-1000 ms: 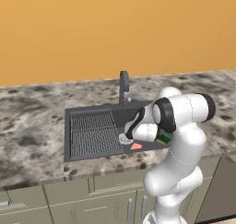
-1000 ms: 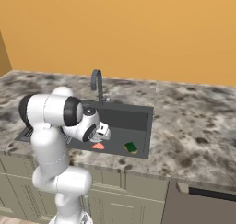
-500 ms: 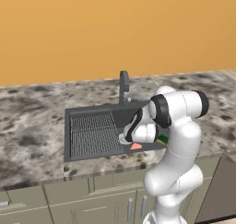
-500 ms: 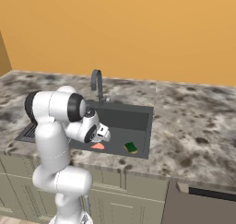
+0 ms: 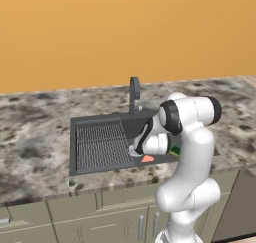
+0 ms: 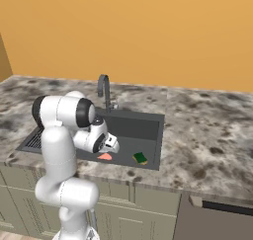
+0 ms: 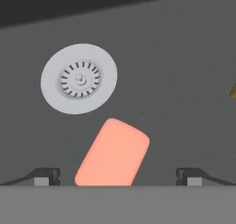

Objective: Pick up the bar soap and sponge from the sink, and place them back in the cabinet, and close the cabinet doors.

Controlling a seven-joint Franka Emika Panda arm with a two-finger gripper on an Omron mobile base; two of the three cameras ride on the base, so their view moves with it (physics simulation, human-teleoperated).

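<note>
Bar soap is lying flat on the sink floor just by the drain, still beyond my wide-open fingertips. Looks light, hard, probably slick, so I'd pinch across its narrow width, mid-bar.

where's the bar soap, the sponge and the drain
bar soap [image 7: 113,153], hand view, middle of its pink top face
sponge [image 6: 140,158], right base view, green top face
drain [image 7: 79,79], hand view, centre of the silver strainer

A kitchen: granite counter, inset sink with faucet, cabinets beneath.
</note>
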